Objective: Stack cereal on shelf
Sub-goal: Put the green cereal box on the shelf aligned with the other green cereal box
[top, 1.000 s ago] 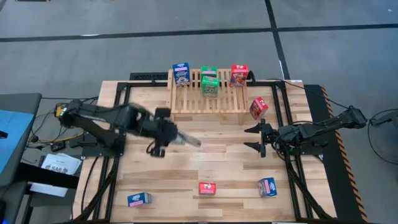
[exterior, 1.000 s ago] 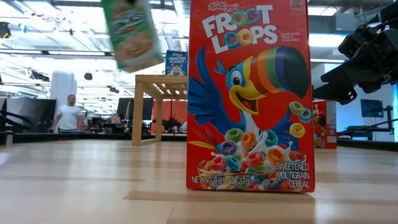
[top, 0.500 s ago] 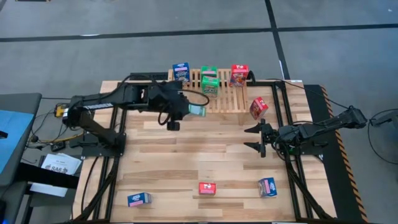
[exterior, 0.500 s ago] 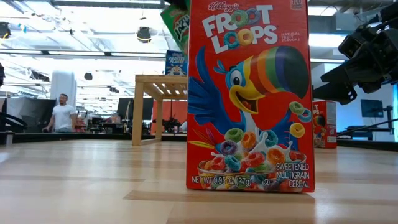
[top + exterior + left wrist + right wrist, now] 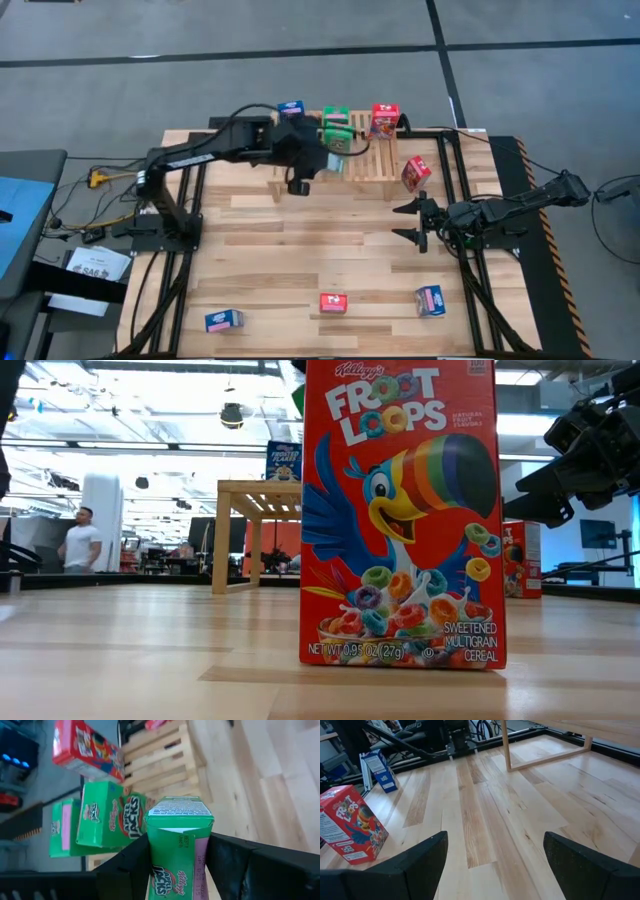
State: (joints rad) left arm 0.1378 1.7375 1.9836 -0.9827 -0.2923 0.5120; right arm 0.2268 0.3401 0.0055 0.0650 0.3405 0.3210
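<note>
While our left tool (image 5: 177,865) clamps a small green printed cardboard cereal box (image 5: 177,845) between its dark fingers, we hold it above the low light-wood slatted shelf (image 5: 365,160), near two green boxes (image 5: 107,817) standing there. Our right tool (image 5: 410,222) waits over the worktop (image 5: 300,270), fingers spread wide apart.

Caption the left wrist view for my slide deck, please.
Left gripper carries a green cereal box toward the wooden shelf.
</note>
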